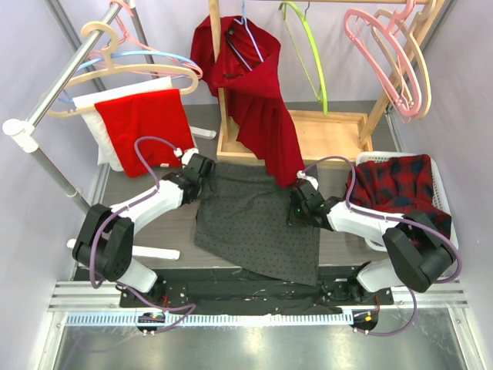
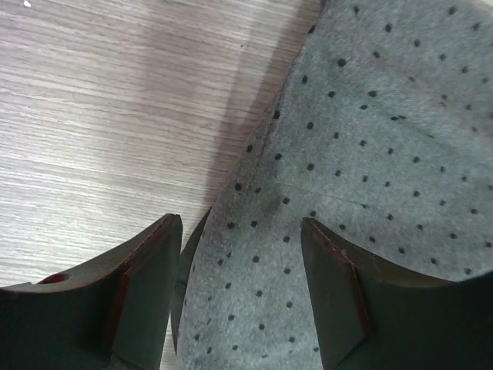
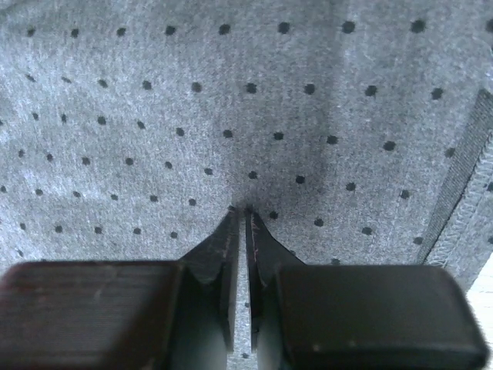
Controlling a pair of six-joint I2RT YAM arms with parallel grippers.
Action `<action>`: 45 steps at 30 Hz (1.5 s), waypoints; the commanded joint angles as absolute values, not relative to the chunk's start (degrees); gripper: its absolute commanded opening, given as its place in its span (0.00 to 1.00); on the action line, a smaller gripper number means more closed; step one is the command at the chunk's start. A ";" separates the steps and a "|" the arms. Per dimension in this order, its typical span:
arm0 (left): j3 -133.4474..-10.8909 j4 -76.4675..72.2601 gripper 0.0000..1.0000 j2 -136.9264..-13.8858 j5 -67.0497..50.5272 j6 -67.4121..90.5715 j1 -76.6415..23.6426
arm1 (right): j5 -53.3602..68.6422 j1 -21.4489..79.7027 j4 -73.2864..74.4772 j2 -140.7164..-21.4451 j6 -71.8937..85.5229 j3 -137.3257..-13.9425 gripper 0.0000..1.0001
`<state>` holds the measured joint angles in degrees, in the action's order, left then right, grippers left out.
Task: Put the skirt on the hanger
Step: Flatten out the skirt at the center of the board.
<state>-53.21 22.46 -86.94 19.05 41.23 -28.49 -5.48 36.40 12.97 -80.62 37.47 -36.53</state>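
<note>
A grey skirt (image 1: pixel 258 223) with black dots lies flat on the table between my arms. My left gripper (image 1: pixel 202 166) stands open at the skirt's upper left corner. In the left wrist view its fingers straddle the skirt's edge (image 2: pixel 370 139) beside bare wood (image 2: pixel 100 116), and the left gripper (image 2: pixel 240 223) holds nothing. My right gripper (image 1: pixel 296 204) is at the skirt's right side. In the right wrist view it (image 3: pixel 240 210) is shut, its tips pinching a small pucker of the skirt (image 3: pixel 231 92). An empty green hanger (image 1: pixel 308 54) and pink hangers (image 1: pixel 385 54) hang on the back rack.
A dark red garment (image 1: pixel 262 108) drapes from the wooden stand (image 1: pixel 331 131) down onto the skirt's top edge. At the right sits a white basket (image 1: pixel 443 185) holding plaid cloth. On the left, a metal rail (image 1: pixel 69 77) carries more hangers (image 1: pixel 131 62) and red and white cloths (image 1: pixel 142 119).
</note>
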 commanded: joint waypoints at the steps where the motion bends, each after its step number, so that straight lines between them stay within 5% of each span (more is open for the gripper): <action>1: -52.91 20.30 0.67 -83.15 18.63 42.27 -28.74 | -11.85 36.12 19.59 -82.09 41.66 -34.19 0.13; 17: -47.29 20.48 0.67 -80.78 12.05 44.56 -28.92 | -19.95 29.80 35.77 -71.46 42.89 -36.82 0.22; 25: -38.78 22.59 0.67 -69.37 4.06 47.89 -29.88 | -17.14 29.79 30.86 -69.69 39.73 -44.82 0.32; 37: -28.75 29.10 0.71 -52.13 2.55 58.18 -35.07 | -9.77 29.88 19.43 -78.57 39.11 -44.39 0.33; 45: -25.67 23.65 0.58 -49.75 -1.49 59.41 -37.17 | -9.49 29.27 17.14 -81.39 40.69 -40.26 0.33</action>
<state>-26.61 26.92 -50.61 0.82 57.93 -35.79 -9.69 29.76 19.88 -82.04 39.55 -42.48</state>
